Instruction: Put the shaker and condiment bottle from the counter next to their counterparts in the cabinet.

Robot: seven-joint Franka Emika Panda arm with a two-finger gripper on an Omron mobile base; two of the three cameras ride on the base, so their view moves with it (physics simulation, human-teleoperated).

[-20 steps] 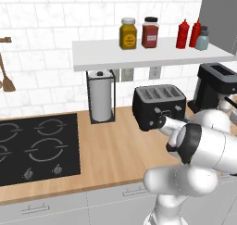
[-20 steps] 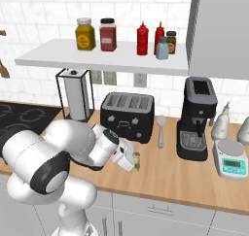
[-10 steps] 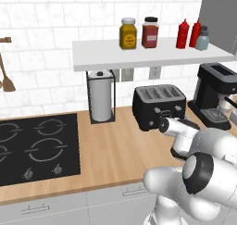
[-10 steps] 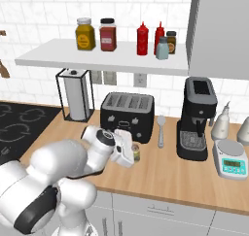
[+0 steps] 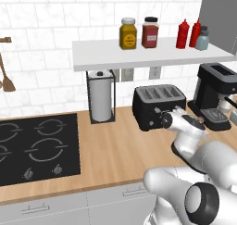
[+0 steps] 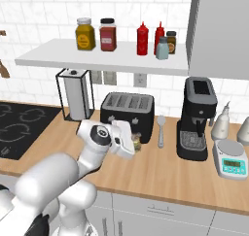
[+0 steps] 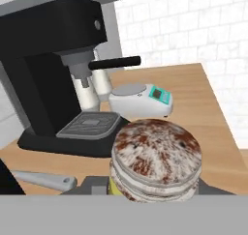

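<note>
In gripper, shaker (image 7: pixel 156 164) before toaster.

No legible text, brand, number or sign was found on any item. The labels on the yellow jar (image 5: pixel 128 36) and the red-filled jar (image 5: pixel 150 34) on the shelf carry printed marks too small to read. The teal display on the kitchen scale (image 7: pixel 156 93) shows dark marks too small to read.
</note>
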